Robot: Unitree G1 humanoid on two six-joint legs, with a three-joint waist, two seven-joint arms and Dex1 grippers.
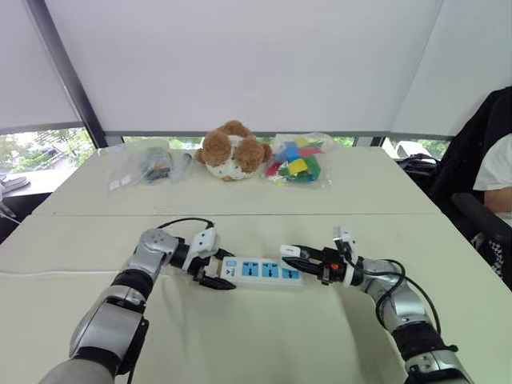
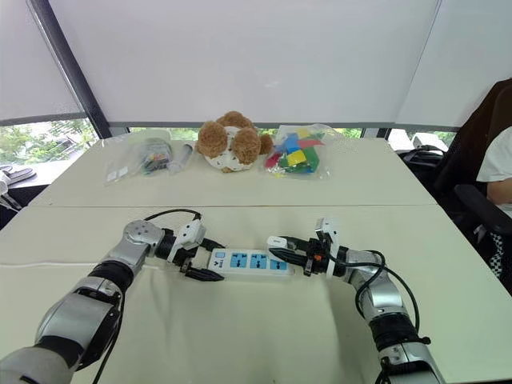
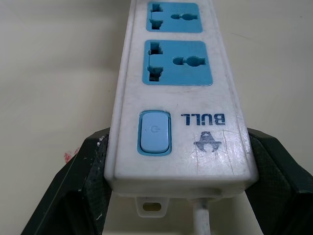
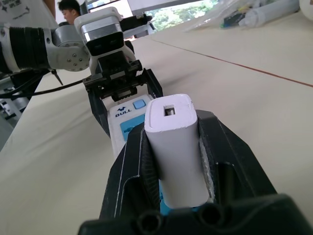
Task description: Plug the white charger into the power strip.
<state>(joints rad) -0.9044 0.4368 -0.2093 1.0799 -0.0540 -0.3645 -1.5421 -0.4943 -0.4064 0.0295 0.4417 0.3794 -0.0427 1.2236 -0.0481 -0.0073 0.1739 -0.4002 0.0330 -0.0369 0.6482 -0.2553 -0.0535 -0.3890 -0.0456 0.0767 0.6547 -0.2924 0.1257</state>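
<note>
Hovering above the long white power strip [image 1: 264, 272], my right gripper [image 1: 302, 258] clamped the blocky white charger [image 4: 177, 147]; my left gripper [image 1: 214, 274] squeezed the strip's switch end.

There was one power strip [image 1: 264, 272], clamped between the fingers of the left gripper [image 1: 218, 272]. It carried three blue sockets [image 1: 270, 270] and one blue switch [image 3: 155, 132]. One white charger [image 1: 290, 251] was pinched between the fingers of the right gripper [image 1: 298, 256]. That made two grippers, each with two black fingers. Well beyond the fingertips lay one plush toy [image 1: 234, 152] and two clear bags [image 1: 298, 160], and one person [image 1: 498, 172] sat out past the right gripper.
</note>
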